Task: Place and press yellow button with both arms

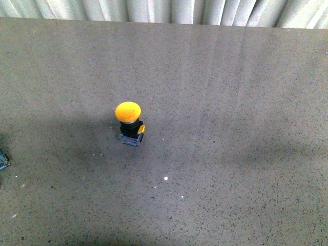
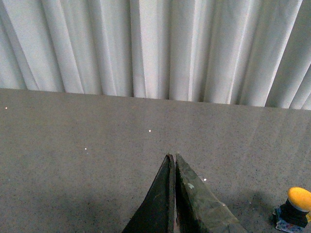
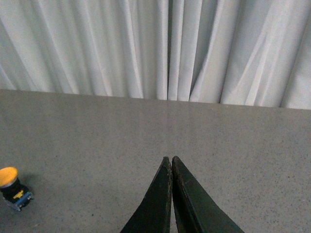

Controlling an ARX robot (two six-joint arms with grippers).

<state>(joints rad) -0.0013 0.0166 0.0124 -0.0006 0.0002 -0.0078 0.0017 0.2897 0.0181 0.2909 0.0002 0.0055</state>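
the yellow button (image 1: 128, 123) stands upright on the grey speckled tabletop (image 1: 230, 102), left of centre, touched by nothing. the left pincer (image 2: 174, 158) and right pincer (image 3: 171, 159) are both closed tight and empty, well apart from it.

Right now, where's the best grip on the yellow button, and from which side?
Probably the short black body under the cap of the yellow button, approached level from the side. It stands upright on the table; the domed cap overhangs and would likely slip. Avoid the yellow side tab.
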